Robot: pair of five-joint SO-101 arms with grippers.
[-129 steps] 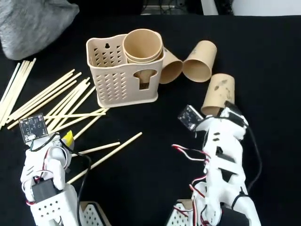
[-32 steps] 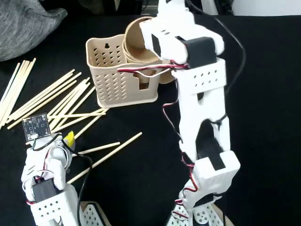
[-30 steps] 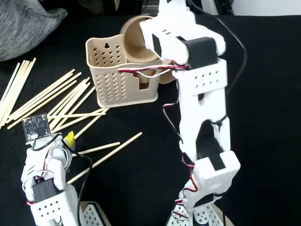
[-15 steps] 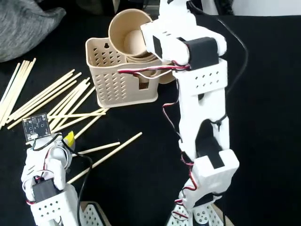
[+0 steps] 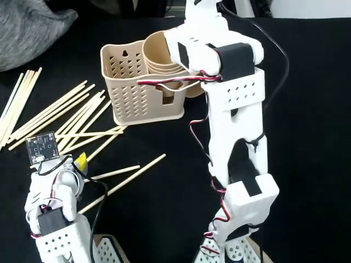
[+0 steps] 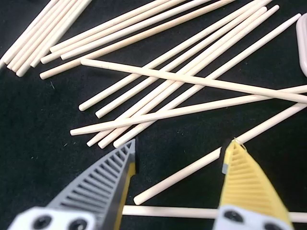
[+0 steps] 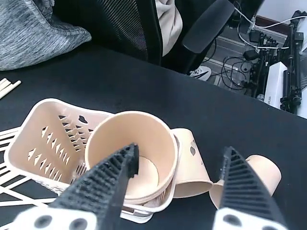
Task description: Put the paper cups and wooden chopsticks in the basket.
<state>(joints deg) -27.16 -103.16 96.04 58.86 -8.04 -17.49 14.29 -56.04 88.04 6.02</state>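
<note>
Nested cups [image 7: 132,160] in basket [image 7: 33,139]; right wrist view: loose cups [image 7: 192,167] beside.

a grey cloth [image 5: 30,30] lies at the far corner of the black table [image 5: 312,82]; behind it stands a black chair [image 7: 120,24].

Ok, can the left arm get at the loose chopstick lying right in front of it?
Probably yes: the left end effector is open, and that chopstick lies uncovered on the cloth just beneath the opening.
</note>
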